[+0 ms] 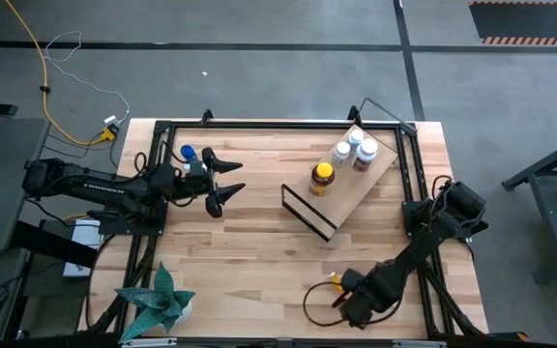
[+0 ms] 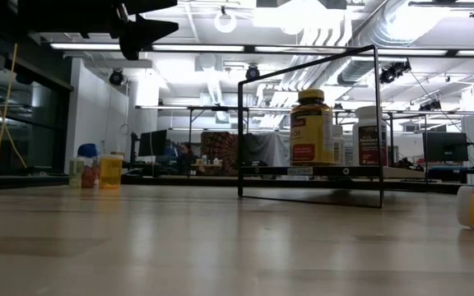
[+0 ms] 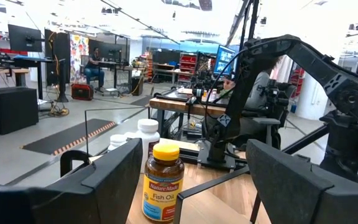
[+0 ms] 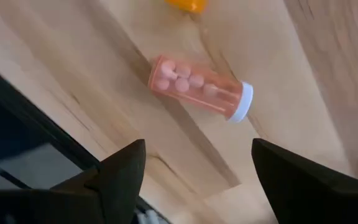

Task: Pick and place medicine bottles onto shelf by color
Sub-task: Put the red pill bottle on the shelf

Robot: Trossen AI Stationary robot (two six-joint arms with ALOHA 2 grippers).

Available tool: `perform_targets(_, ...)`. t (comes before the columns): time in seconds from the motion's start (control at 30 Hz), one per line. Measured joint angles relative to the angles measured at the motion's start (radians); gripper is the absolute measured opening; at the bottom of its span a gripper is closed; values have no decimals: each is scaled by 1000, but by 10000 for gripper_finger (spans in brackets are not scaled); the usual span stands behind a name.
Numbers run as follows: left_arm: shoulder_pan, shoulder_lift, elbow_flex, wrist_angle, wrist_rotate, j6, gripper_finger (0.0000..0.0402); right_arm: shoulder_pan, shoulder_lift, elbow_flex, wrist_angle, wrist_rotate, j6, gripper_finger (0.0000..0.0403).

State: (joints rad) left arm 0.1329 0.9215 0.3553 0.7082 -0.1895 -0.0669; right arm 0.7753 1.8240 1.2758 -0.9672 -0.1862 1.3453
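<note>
The shelf (image 1: 356,188) stands slantwise at the table's far right. On it stand an amber bottle with a yellow cap (image 1: 322,178) and three white bottles (image 1: 354,150); both kinds also show in the left wrist view (image 3: 163,180) (image 3: 140,132). My left gripper (image 1: 228,183) is open and empty, held above the table left of the shelf and pointing at it. A blue bottle (image 1: 188,153) stands behind it. My right gripper (image 4: 194,168) is open and empty above a small orange bottle with a white cap (image 4: 199,88), which lies on its side near the table's near edge.
A potted plant (image 1: 161,298) stands at the near left corner. A black frame (image 1: 278,124) runs along the table's edges. Small yellow and orange bottles (image 2: 99,171) show at the far left in the low view. Bare wood lies between the shelf and my left gripper.
</note>
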Motion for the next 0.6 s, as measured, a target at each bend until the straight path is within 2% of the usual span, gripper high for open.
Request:
perform_targets(0.3, 0, 0, 0, 0, 0, 0, 278, 19, 0, 0, 5, 149, -570, 282)
perform_targets(0.37, 0, 0, 0, 0, 0, 0, 278, 25, 1, 0, 8, 178, -625, 282)
perform_targets(0.6, 0, 0, 0, 0, 0, 0, 278, 51, 52, 0, 34, 175, -686, 282)
